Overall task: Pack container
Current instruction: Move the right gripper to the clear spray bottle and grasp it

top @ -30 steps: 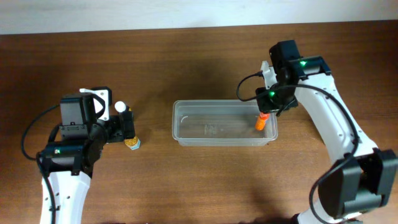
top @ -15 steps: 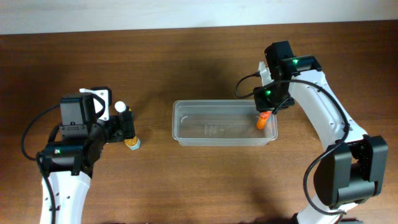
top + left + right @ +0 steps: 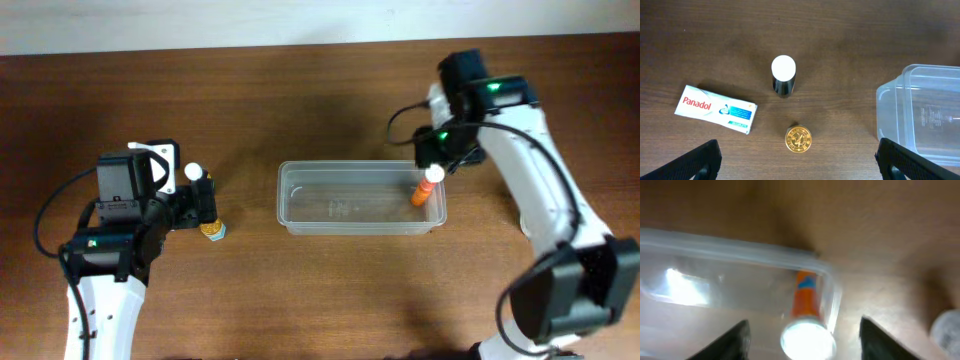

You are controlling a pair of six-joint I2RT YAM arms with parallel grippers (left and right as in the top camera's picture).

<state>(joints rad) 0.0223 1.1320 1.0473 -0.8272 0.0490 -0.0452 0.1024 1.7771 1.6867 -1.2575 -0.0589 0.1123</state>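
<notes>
The clear container [image 3: 345, 205] lies in the middle of the table. An orange bottle [image 3: 424, 192] with a white cap leans in its right end. My right gripper [image 3: 438, 152] is open just above and behind that bottle. In the right wrist view the bottle [image 3: 804, 297] stands inside the container's corner [image 3: 740, 247], between my spread fingers [image 3: 807, 342] and untouched. My left gripper [image 3: 797, 160] is open and empty above a gold-lidded jar [image 3: 798, 139]. A dark bottle with a white cap [image 3: 783, 75] and a Panadol box [image 3: 716, 108] lie beyond it. The container's left end [image 3: 888, 102] shows at the right.
In the overhead view the dark bottle [image 3: 194, 173] and the gold jar [image 3: 212, 230] sit beside the left gripper [image 3: 205, 205], left of the container. The Panadol box is hidden under the left arm there.
The right gripper has lifted and drawn back to the right, off the orange bottle, whose white cap now shows. The left arm has not moved.
</notes>
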